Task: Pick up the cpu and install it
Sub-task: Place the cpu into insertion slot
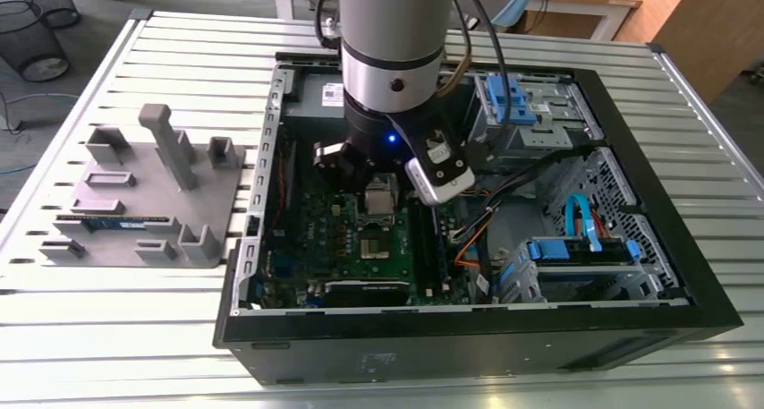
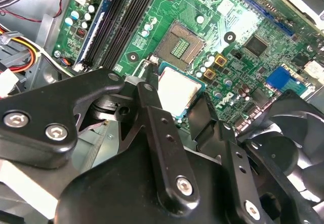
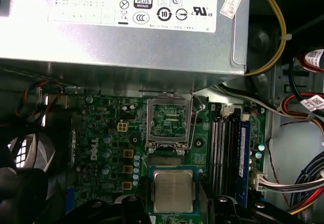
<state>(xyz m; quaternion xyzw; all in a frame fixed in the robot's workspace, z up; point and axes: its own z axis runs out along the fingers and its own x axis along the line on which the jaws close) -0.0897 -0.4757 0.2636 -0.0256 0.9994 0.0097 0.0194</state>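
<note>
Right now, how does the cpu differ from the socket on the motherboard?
The cpu has a plain silvery top; the socket shows a patterned bed inside a metal frame. The cpu is held in the gripper; the socket lies empty on the motherboard. Both are square.

Bright, even light on the bench (image 1: 120, 337); white glare on the chip (image 2: 177, 89); the case (image 1: 478, 333) is dimmer inside

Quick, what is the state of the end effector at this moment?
The end effector: closed, holding the cpu between its fingers over the motherboard.
</note>
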